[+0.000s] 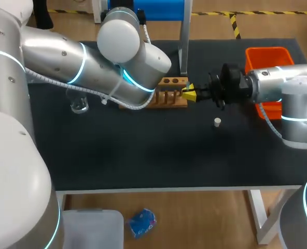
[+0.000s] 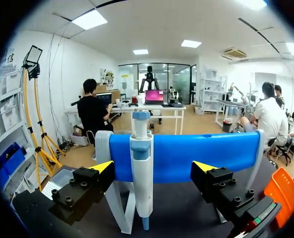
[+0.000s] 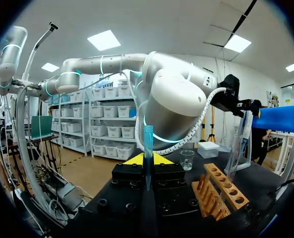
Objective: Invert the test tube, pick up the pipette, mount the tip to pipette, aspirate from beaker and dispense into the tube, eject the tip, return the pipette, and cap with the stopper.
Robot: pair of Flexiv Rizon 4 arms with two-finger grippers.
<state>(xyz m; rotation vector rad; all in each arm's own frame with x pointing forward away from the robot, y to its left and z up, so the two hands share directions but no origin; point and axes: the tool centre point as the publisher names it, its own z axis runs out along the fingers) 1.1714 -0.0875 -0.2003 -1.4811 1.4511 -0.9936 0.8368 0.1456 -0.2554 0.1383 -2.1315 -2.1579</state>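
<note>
Pipette tip [image 3: 148, 140] upright in right pincer [image 3: 147, 159]; left pincer [image 2: 153, 167] spread facing pipette [image 2: 141, 153]

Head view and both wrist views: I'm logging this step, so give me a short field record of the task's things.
left end effector: open, pipette on its blue stand ahead
right end effector: shut on pipette tip, upright, beside wooden rack
beaker: on table, untouched
stopper: lying loose on table
</note>
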